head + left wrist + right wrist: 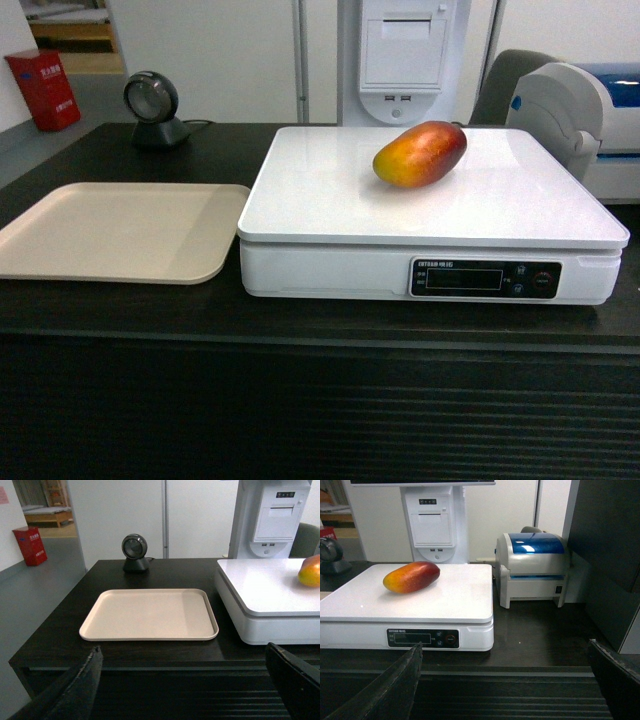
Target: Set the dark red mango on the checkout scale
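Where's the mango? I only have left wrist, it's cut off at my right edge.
Observer: The dark red mango lies whole on the scale platform, toward the back.
Operator: Right gripper holding anything?
Observer: No. Its fingers stand wide apart, empty, in front of the checkout.
Operator: Anything right of the scale?
Observer: A label printer with a blue lid, apart from the scale.
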Robot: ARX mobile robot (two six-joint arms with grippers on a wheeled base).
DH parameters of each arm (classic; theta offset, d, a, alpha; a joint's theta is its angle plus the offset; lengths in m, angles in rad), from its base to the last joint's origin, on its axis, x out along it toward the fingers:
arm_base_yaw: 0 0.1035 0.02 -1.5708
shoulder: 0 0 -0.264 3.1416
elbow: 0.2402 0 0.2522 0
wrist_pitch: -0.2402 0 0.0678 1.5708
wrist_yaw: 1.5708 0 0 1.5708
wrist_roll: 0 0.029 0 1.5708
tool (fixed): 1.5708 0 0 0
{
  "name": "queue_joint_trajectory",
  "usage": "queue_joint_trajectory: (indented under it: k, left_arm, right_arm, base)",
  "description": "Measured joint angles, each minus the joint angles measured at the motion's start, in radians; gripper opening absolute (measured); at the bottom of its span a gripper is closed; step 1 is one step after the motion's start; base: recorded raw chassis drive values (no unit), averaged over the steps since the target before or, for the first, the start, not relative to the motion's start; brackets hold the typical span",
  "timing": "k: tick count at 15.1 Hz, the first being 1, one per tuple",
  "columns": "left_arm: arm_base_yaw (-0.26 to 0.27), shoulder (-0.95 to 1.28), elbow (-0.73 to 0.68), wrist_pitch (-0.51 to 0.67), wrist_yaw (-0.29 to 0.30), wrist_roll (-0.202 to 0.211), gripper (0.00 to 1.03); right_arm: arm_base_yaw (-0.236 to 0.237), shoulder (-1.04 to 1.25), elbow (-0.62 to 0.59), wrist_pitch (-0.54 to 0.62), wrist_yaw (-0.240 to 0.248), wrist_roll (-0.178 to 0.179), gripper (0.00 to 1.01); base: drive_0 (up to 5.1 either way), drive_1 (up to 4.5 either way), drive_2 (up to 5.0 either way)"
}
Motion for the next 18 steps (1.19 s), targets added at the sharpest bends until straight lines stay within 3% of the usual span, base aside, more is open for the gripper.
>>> queue_joint_trajectory:
  k: [18]
  left_arm:
    - [0.0,0.0,0.0,0.003,0.0,0.0,0.98]
  right_arm:
    - [0.0,0.0,0.0,0.003,0.0,0.0,0.98]
  base:
    - [0.0,0.0,0.0]
